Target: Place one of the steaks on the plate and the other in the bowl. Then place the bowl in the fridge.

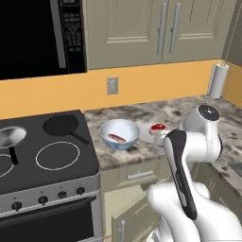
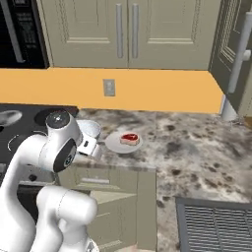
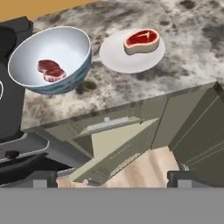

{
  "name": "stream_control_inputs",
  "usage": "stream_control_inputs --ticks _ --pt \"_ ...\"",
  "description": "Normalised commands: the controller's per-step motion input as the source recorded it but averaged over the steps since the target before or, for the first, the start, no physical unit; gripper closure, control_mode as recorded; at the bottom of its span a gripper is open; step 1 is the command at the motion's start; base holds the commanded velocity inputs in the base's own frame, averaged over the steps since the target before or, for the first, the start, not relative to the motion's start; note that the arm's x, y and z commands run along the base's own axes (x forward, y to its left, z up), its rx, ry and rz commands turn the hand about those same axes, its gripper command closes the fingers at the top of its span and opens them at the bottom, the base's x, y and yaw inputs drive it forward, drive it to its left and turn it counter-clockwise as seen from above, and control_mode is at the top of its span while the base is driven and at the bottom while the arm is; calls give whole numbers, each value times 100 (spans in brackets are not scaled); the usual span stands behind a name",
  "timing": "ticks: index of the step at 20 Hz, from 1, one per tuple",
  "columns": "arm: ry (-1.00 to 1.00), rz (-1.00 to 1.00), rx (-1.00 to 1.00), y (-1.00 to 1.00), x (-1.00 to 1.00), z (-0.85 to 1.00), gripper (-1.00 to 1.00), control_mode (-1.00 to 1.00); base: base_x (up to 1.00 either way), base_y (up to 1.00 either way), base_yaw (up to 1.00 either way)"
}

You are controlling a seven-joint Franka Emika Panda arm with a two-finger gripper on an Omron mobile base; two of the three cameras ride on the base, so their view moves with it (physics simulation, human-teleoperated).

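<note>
Fingertips [image 3: 41, 183] poke up dark at the bottom of my hand view, one at each side with a wide gap between them and nothing held, so I read the gripper [image 3: 111, 180] as spread fully apart and empty. It hangs off the near edge of the counter [image 3: 183, 52], above an open cabinet door [image 3: 118, 151].

Both steaks look placed. One steak [image 3: 51, 70] lies in the bowl [image 3: 65, 46], to the left beside the stove [image 1: 47, 156]. The other steak [image 3: 141, 40] sits on the plate [image 3: 114, 56], just right of the bowl. What I judge is left is carrying the bowl to the fridge [image 2: 236, 54].

My worries from here:
- The bowl's wall is curved and thin; pinching the rim off-centre could tip it and slide the meat out.
- The plate stands near the bowl, so a sloppy approach may knock it.
- That open cabinet door below the counter edge could catch the arm as I come back in.
- The bowl rests close to the stove edge, so a push might shove it onto the cooktop.

My left base view gives me the bowl whole and the pan [image 1: 61, 124] on the stove, while the arm covers part of the plate. My right base view reverses this: plate clear, bowl mostly behind the arm, and a wall cupboard door with a long silver handle at far right.
</note>
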Motion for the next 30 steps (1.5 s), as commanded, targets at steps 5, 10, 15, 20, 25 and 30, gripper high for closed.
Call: stream_control_inputs --ticks 5,10,15,20,25,30 --pt "0 0 0 0 0 0 -100 100 -100 100 2" --pt "0 0 0 0 0 0 -100 100 -100 100 17" --pt "0 0 0 0 0 0 -100 100 -68 100 48" --pt "0 0 0 0 0 0 -100 100 -11 57 86" --pt "0 0 0 0 0 0 -100 100 0 0 100" --pt "0 0 0 0 0 0 -100 100 0 0 100"
